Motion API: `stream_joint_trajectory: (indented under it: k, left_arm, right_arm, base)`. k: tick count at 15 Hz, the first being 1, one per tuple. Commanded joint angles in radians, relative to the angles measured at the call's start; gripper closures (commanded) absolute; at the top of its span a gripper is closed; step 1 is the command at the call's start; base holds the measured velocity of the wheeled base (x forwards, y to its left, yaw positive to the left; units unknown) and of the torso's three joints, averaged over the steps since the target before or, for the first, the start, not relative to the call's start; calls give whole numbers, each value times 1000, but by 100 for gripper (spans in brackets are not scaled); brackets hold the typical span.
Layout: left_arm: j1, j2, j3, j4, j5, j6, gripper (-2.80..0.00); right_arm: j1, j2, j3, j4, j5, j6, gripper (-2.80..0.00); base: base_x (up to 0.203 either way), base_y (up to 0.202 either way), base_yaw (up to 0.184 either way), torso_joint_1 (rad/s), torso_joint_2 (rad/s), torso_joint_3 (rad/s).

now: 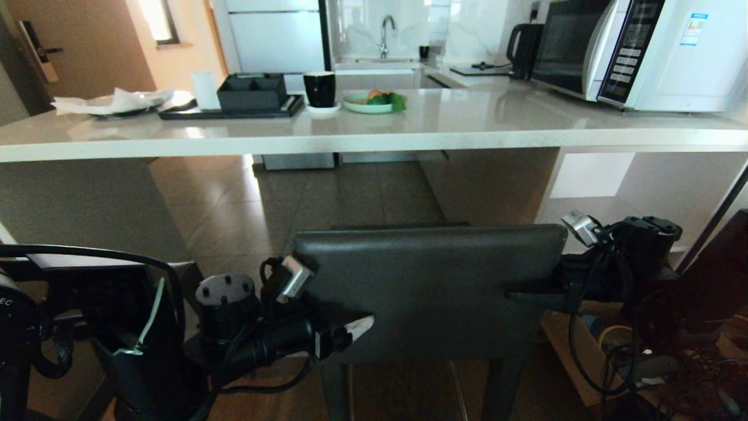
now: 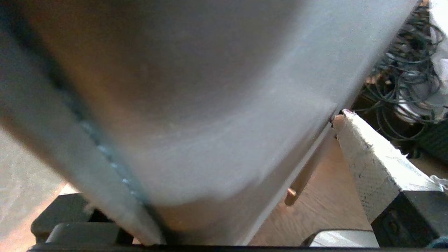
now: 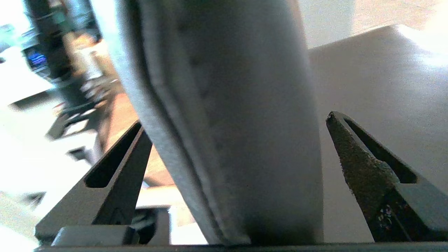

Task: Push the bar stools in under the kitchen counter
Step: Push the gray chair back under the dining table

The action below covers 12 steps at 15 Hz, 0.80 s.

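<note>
One of the bar stools [image 1: 432, 286] stands just before me, its dark grey backrest facing me, short of the kitchen counter [image 1: 374, 137]. My left gripper [image 1: 345, 313] is open and straddles the backrest's left edge. One white finger [image 2: 367, 168] lies on the near face, and the other is hidden behind the padding. My right gripper [image 3: 235, 119] is open around the backrest's right edge [image 1: 552, 275]. The padding stands between its dark fingers [image 3: 353, 157], with a gap on one side.
The counter carries a black tray [image 1: 234, 111], a black mug [image 1: 319, 89], a plate of vegetables [image 1: 374, 102], a kettle [image 1: 523, 49] and a microwave [image 1: 637, 52]. Tiled floor [image 1: 327, 199] shows under the counter. A cardboard box and cables [image 1: 631, 362] lie at the lower right.
</note>
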Motion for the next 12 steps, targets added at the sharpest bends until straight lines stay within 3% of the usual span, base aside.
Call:
stream_joint_trajectory:
  k: [1,4,6,12]
  left_arm:
    - [-28,3,-2,-8,-20,0,-280]
    - [-63,19,0,-8,-12,-1,-280]
    - [-93,39,-9,-8,49,-1,-280]
    - [-133,62,-32,-8,62,-3,-280]
  right_arm:
    - [34,11,-24,-12,-5,6,-280]
    - [39,20,-21,-12,-7,6,-280]
    - [60,20,-20,-12,-10,4,-280]
    - [115,55,-52,-13,-65,6,-280]
  base:
    - [0,0,0,0,0,0]
    - [0,0,0,0,0,0]
    - [0,0,0,0,0,0]
    - [0,0,0,0,0,0]
